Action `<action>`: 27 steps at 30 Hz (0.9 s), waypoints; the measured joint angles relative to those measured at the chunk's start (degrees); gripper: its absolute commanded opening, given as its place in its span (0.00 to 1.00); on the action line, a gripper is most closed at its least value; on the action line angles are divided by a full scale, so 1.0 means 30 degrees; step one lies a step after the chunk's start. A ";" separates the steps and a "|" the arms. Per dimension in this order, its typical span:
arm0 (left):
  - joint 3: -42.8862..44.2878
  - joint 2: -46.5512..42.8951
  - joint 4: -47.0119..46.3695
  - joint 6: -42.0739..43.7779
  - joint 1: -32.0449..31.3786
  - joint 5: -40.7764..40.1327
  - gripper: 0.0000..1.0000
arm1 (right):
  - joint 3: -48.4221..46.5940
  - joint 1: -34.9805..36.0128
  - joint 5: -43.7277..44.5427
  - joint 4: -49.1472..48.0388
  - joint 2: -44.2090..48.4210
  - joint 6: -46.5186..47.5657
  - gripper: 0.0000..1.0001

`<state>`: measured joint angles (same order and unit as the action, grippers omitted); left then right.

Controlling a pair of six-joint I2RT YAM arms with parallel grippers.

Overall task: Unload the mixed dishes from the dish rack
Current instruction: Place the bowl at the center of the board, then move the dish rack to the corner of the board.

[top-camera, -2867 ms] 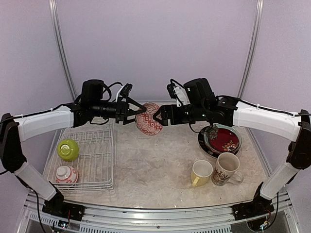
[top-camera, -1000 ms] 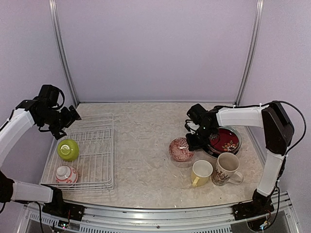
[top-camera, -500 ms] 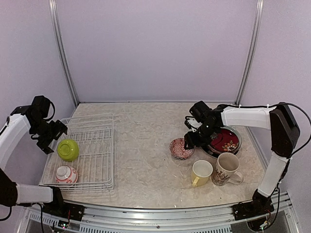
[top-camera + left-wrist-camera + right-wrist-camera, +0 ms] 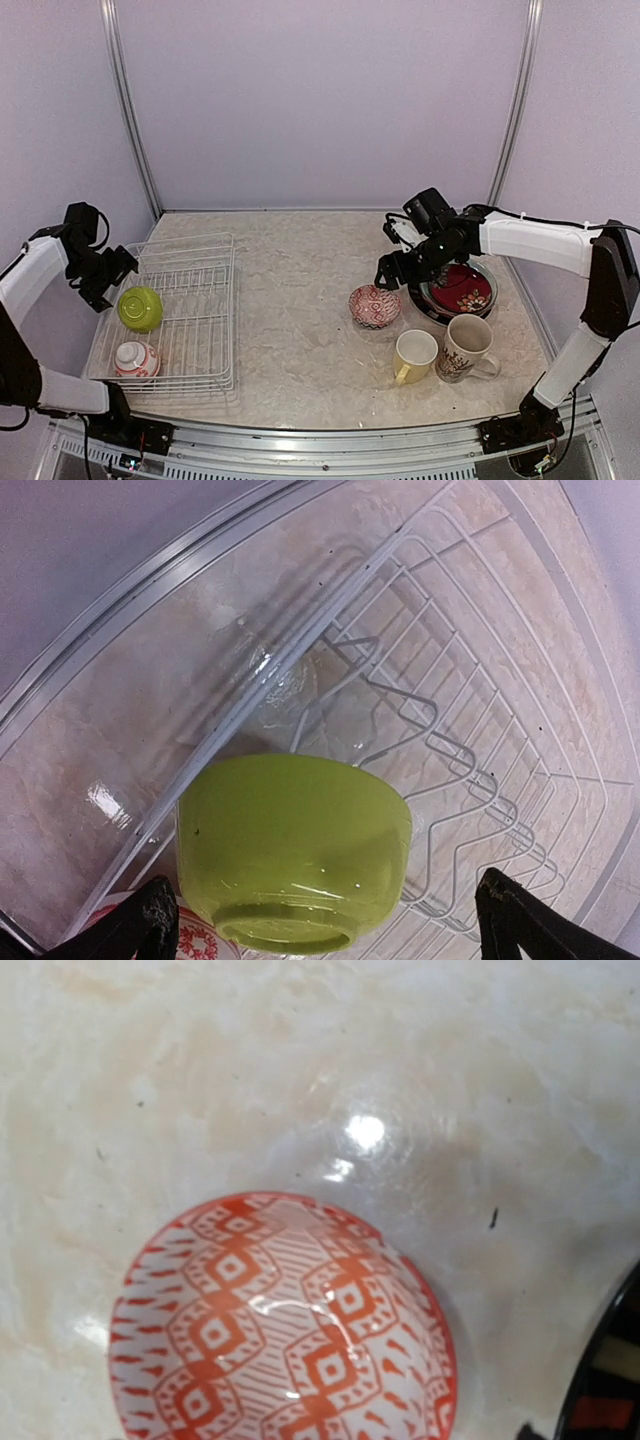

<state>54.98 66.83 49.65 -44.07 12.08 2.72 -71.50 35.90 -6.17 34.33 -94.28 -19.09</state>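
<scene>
The white wire dish rack (image 4: 200, 300) stands at the left. In it lie an overturned lime-green bowl (image 4: 140, 308) and a red-white bowl (image 4: 135, 358). My left gripper (image 4: 108, 275) hovers open at the rack's far-left edge. In the left wrist view its fingertips (image 4: 150, 920) stand wide on either side of the green bowl (image 4: 300, 840) without touching it. A second red-white patterned bowl (image 4: 374, 306) rests free on the table. My right gripper (image 4: 392, 273) is just above and behind it, open. That bowl (image 4: 290, 1330) shows in the lower middle of the right wrist view with no fingers on it.
Stacked plates (image 4: 455, 290) with a dark red floral one on top lie right of the patterned bowl; the dark rim (image 4: 615, 1380) shows in the right wrist view. A yellow mug (image 4: 414, 355) and a cream patterned mug (image 4: 465, 348) stand in front. Rack wires (image 4: 480, 730) surround the green bowl.
My right gripper has opened, let go of the patterned bowl on the table and lifted off it. My left arm has come down to the rack beside the green bowl.
</scene>
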 measured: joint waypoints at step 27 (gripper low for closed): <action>-0.0488 0.1603 -0.1931 0.2106 -0.1144 0.0743 0.99 | 0.0270 0.0000 -0.1355 -0.0925 0.0328 -0.0102 0.82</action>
<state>53.52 71.64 43.86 -37.76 8.64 4.95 -70.70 35.90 -10.24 31.55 -93.30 -19.40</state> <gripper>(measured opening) 0.990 0.815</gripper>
